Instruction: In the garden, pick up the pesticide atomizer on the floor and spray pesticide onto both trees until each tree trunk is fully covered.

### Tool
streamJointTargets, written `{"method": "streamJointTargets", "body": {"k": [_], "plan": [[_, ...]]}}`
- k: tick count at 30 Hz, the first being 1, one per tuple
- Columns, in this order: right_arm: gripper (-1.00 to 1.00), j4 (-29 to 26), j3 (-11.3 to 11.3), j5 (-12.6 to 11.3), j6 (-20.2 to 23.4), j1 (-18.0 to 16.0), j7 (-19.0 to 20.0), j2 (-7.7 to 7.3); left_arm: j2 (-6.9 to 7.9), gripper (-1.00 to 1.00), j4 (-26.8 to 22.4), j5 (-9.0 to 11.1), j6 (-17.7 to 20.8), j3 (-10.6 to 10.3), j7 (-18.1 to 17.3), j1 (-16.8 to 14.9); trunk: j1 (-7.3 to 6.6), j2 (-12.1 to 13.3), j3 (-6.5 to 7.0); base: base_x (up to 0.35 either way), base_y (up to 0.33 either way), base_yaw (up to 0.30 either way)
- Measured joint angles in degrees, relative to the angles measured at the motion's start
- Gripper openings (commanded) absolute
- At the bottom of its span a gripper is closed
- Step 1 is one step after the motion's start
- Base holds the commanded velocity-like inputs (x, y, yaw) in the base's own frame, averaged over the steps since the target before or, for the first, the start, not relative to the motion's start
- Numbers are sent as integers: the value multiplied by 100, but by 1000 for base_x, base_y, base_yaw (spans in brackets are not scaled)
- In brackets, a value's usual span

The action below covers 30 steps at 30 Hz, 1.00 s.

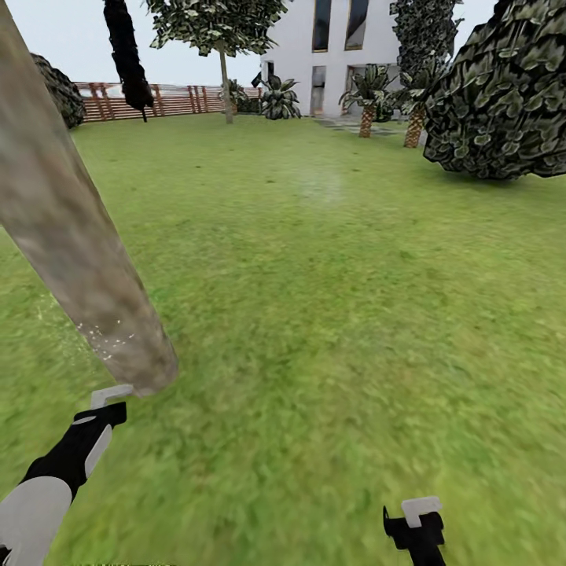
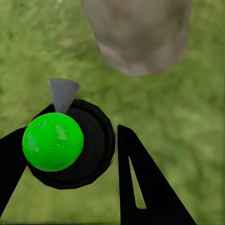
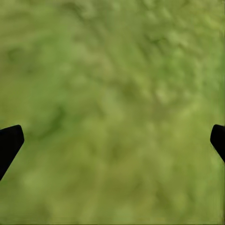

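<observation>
Atomizer [image 2: 65, 143] in left gripper [image 2: 70, 154] near trunk [image 1: 71, 244]

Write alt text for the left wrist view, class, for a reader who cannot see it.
The left tool holds a black atomizer with a bright green ball top and a grey nozzle aimed toward the base of a thick grey-brown tree trunk, above blurred green grass.

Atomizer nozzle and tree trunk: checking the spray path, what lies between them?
Only bare grass separates the atomizer nozzle from the tree trunk, seen in the left wrist view.
</observation>
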Motion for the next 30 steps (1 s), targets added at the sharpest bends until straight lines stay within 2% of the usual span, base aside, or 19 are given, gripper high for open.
{"method": "streamJointTargets", "body": {"k": [18, 23, 26, 30], "plan": [[100, 0, 0, -3, 0, 0, 0, 0, 0, -100, 7, 8, 9, 0, 0, 0, 0, 0, 0, 89, -264, 275], [100, -2, -8, -3, 0, 2, 0, -12, -8, -100, 9, 36, 3, -6, -1, -2, 0, 0, 0, 89, -264, 49], [100, 6, -9, 4, 0, 2, 0, -26, -81, -100, 14, 19, -2, -4, 3, -2, 0, 0, 0, 97, -264, 1], [100, 3, -2, 5, 0, 2, 0, -27, -95, -100, 3, 45, -13, -6, -6, -2, 1, 0, 0, 57, -236, 0]]}}
